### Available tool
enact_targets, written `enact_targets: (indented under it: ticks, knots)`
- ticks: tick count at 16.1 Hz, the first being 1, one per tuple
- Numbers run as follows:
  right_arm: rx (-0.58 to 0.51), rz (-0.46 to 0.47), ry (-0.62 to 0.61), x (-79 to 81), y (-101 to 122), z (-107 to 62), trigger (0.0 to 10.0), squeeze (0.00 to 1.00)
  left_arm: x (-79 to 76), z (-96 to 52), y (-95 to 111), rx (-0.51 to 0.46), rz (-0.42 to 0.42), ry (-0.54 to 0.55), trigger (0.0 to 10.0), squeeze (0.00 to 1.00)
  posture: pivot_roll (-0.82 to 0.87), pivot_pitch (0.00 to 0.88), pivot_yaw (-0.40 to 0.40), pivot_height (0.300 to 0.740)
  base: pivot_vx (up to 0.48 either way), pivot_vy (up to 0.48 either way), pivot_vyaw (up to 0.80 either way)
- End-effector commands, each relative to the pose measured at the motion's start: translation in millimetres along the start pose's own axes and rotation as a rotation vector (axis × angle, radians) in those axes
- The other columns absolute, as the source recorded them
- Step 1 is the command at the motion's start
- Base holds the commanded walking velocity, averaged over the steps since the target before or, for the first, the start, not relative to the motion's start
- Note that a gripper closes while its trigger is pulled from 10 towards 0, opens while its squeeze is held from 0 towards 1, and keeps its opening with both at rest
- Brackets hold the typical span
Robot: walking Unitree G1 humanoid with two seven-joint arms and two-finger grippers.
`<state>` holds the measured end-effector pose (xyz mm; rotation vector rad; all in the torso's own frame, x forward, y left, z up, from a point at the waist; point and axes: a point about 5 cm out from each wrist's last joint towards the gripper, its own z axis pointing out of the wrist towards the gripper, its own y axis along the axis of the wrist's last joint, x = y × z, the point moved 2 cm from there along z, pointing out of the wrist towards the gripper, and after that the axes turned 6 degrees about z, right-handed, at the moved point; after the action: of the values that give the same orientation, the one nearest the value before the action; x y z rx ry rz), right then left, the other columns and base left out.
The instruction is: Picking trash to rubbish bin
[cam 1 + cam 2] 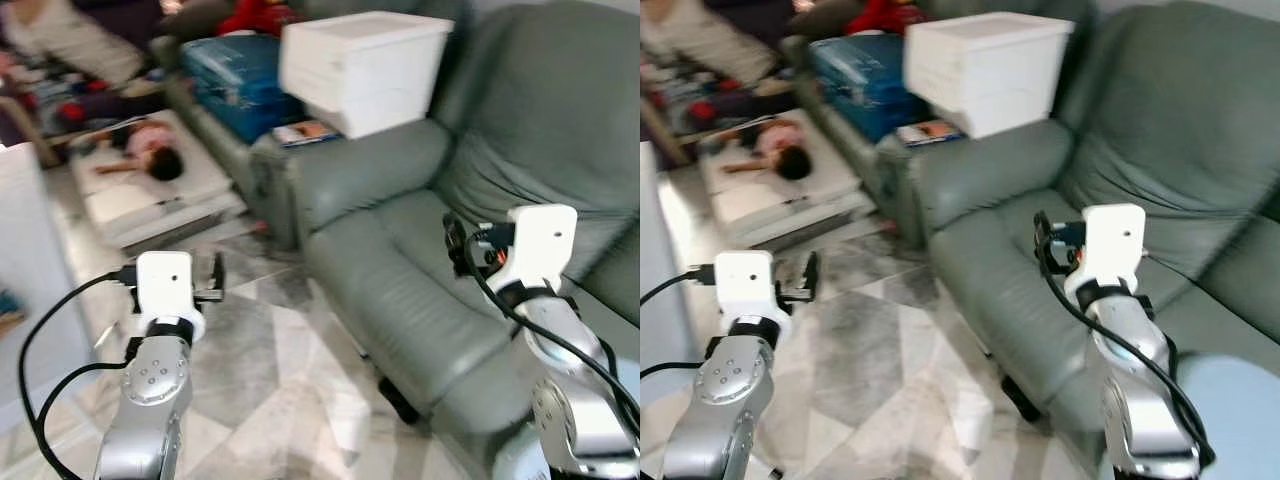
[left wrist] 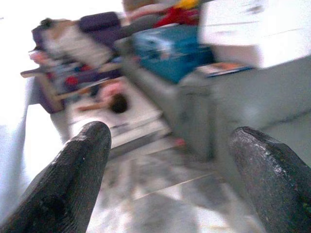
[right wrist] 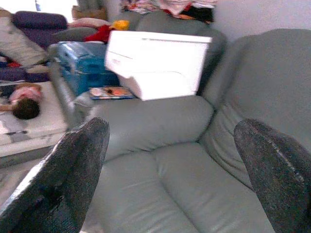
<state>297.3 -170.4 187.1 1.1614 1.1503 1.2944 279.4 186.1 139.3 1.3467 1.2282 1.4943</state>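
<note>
- Holding both arms raised, left gripper (image 2: 165, 179) over the floor (image 1: 270, 370), jaws apart and empty, probably ready to grab trash
- Right gripper (image 3: 170, 179) faces the sofa (image 1: 400, 270), jaws likewise apart, nothing held

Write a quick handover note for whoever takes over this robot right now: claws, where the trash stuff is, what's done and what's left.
Left claw: open, holding nothing, raised over the tiled floor.
Right claw: open, holding nothing, raised over the green sofa seat.
I can make out no trash and no rubbish bin; the views are blurred.
White box sits on the sofa arm, blue case behind it.
Done: nothing picked.
Left: find trash, find bin, carry it over.
</note>
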Motion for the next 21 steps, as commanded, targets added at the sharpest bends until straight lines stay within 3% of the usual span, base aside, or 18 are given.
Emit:
enact_targets:
  ticks: [1,4,9,21]
  knots:
    - [-0.003,0.0,0.006,-0.3,1,3.3,10.0,0.0,3.0,2.2,2,0.009,0.008,0.027,10.0,0.0,0.08,0.0,0.023,0.74,0.0,0.0,0.8]
    - [-0.009,0.02,0.016,4.1,1,6.4,10.0,0.0,-0.6,0.9,9,-0.026,0.031,0.021,10.0,0.0,0.09,0.0,0.025,0.74,0.0,0.0,0.8]
    - [-0.021,0.025,0.031,9.6,2,9.5,10.0,0.0,-0.5,7.7,9,-0.003,-0.036,0.044,10.0,0.0,0.09,0.0,0.031,0.74,0.0,0.0,0.8]
    - [-0.036,0.034,0.051,17.9,3,12.1,10.0,0.0,-18.1,11.1,19,-0.039,-0.08,-0.015,10.0,0.0,0.08,0.0,0.03,0.74,0.0,0.0,0.8]
